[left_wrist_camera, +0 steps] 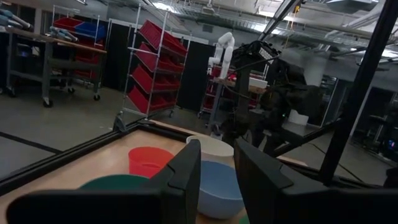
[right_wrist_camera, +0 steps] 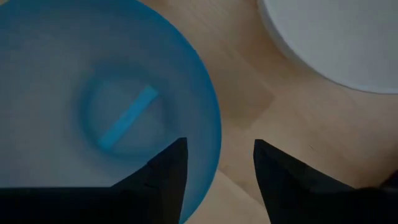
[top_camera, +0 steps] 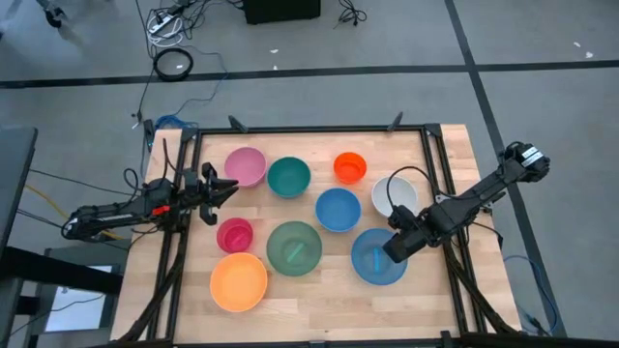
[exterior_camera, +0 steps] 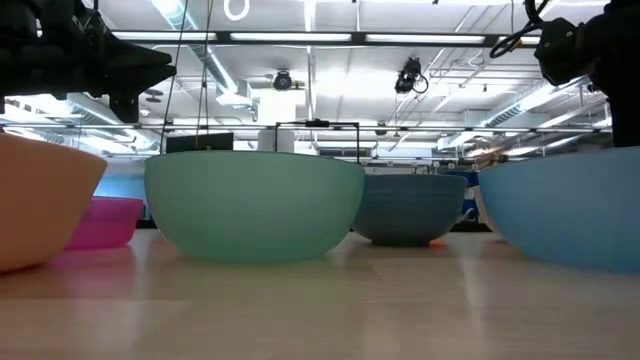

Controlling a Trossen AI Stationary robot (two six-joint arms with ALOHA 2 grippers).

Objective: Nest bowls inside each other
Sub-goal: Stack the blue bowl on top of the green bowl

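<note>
Several bowls stand apart on their bases on the wooden table (top_camera: 319, 300): pink (top_camera: 246, 166), teal (top_camera: 288, 177), small orange (top_camera: 350, 167), white (top_camera: 387, 196), blue (top_camera: 338, 209), small red (top_camera: 234, 235), green (top_camera: 294, 247), light blue (top_camera: 368, 259) and orange (top_camera: 238, 282). My right gripper (right_wrist_camera: 217, 146) points down, open, above the light blue bowl's right rim (right_wrist_camera: 211, 143). One finger is over the bowl's inside and the other over bare wood beside the white bowl (right_wrist_camera: 336, 37). My left gripper (left_wrist_camera: 217, 155) waits open and level at the table's left side (top_camera: 224, 188), holding nothing.
A black frame (top_camera: 309, 130) runs round the tabletop. Bare wood shows along the near edge and between the light blue and white bowls (right_wrist_camera: 249, 93). In the low view the orange bowl and the light blue bowl (exterior_camera: 565, 205) stand nearest.
</note>
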